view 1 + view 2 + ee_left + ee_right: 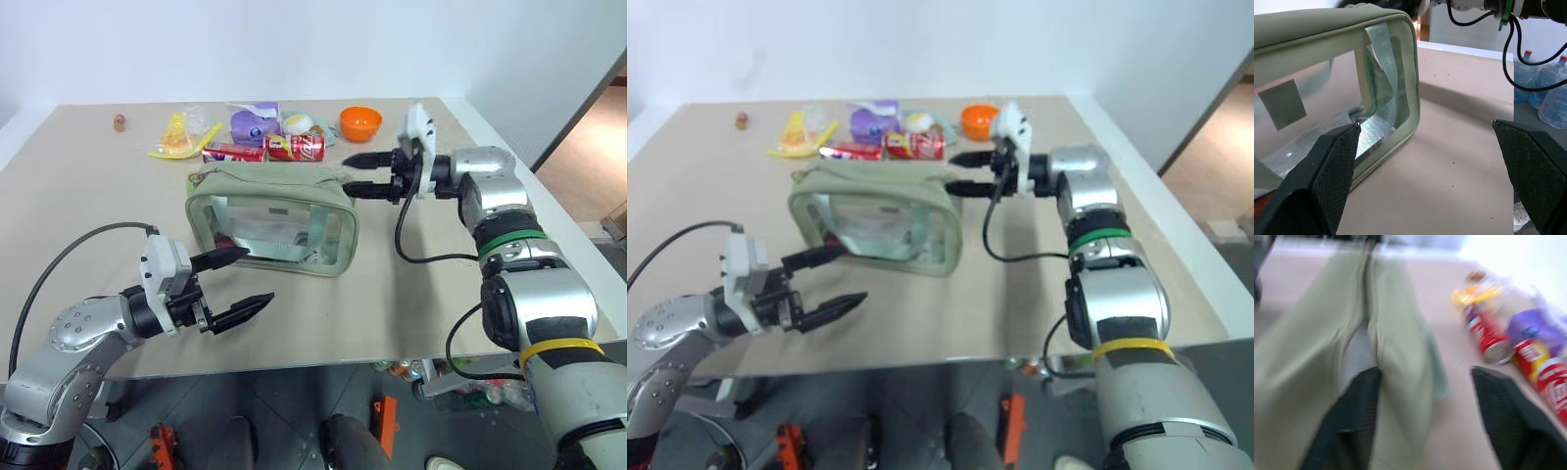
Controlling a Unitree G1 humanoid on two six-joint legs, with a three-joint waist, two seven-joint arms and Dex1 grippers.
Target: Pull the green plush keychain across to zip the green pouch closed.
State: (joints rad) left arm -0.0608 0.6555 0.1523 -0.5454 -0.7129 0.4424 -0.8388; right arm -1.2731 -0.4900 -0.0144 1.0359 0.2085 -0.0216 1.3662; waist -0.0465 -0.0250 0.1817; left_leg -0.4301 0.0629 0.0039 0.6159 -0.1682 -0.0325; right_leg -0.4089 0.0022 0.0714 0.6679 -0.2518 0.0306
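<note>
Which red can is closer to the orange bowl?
The right-hand red can, lying on its side by the orange bowl. The other red can lies farther left, beside the yellow snack bag.

A tan table (411, 294) holds the green pouch (269, 220) mid-surface; behind it (along the far edge) lie red cans (294, 147), a yellow snack bag (178, 135), a purple pack (253, 123) and an orange bowl (361, 122).

The left gripper (238, 279) sits at about 7 o'clock in the head views, its arm bent low at the near edge of the surface, its two black fingers (245, 309) spread wide, level, aimed toward 2 o'clock. The right gripper (361, 174) is at about 1 o'clock, forearm stretched forward, wrist bent so it points toward 9 o'clock, its fingers (363, 158) parted with nothing between them.
</note>
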